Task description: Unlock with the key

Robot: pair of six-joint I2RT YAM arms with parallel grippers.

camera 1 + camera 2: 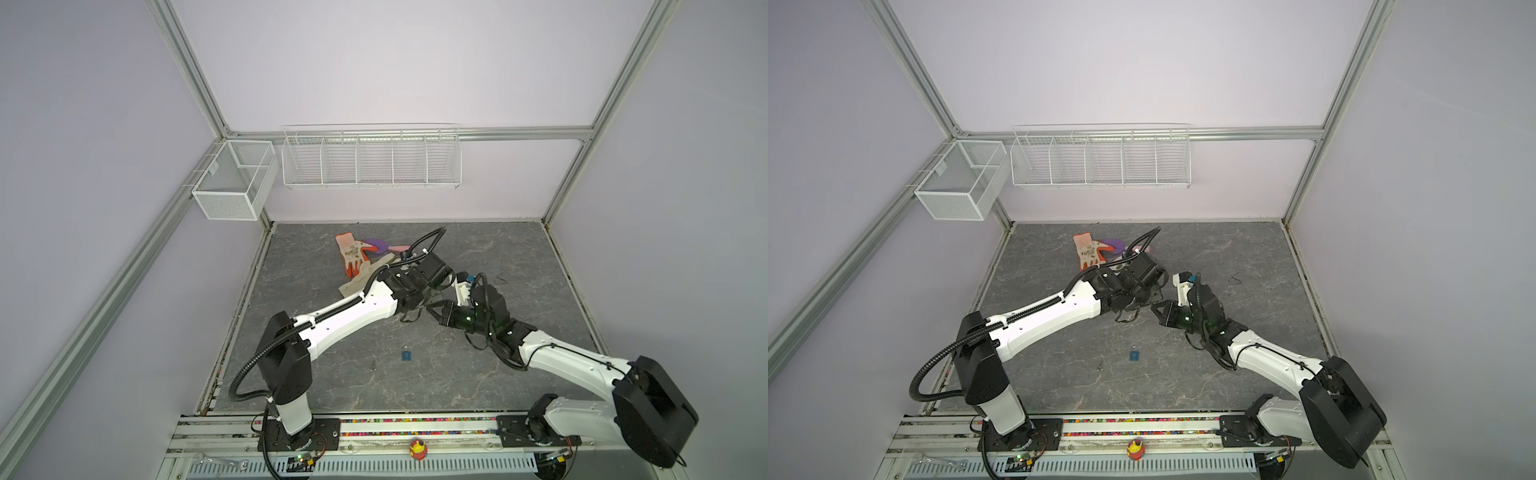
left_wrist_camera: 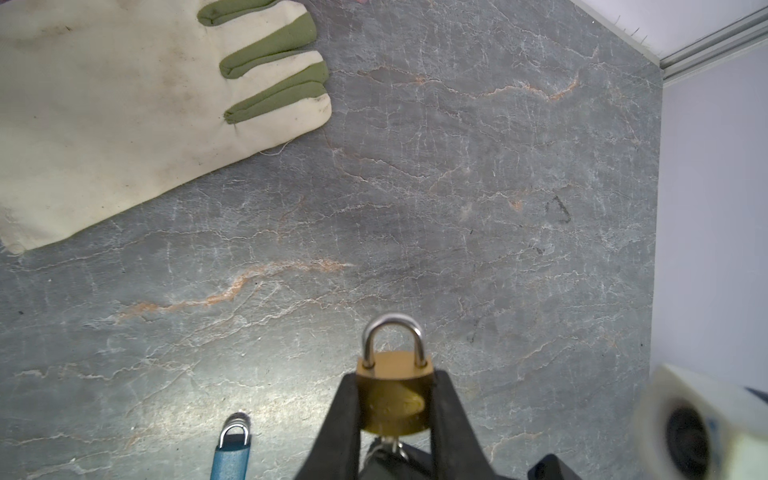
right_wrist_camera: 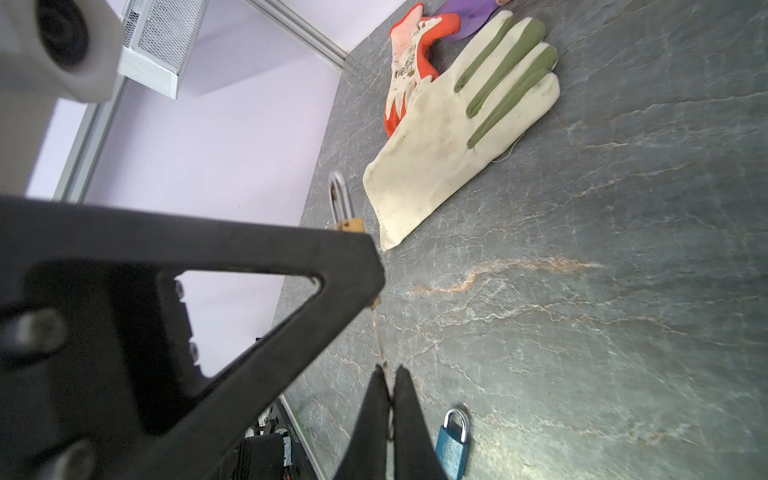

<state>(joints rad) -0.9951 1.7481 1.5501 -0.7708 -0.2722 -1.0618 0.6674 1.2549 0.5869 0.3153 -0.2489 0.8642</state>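
Note:
My left gripper (image 2: 395, 376) is shut on a brass padlock (image 2: 392, 399), held by its sides above the table. Its steel shackle (image 2: 392, 332) is closed and points away from the wrist. A silver key (image 2: 390, 442) sticks out of the padlock's underside. In the right wrist view the key (image 3: 380, 345) shows edge-on as a thin strip, and my right gripper (image 3: 388, 370) is shut on its end. In both top views the two grippers meet tip to tip at mid-table, left gripper (image 1: 424, 303) against right gripper (image 1: 436, 311). The padlock is hidden there.
A blue padlock (image 1: 406, 354) lies flat on the grey table (image 1: 519, 270), nearer the front. A cream and green glove (image 3: 457, 124), an orange glove (image 1: 353, 253) and a purple item (image 1: 376, 243) lie at the back left. Wire baskets (image 1: 370, 158) hang on the back wall.

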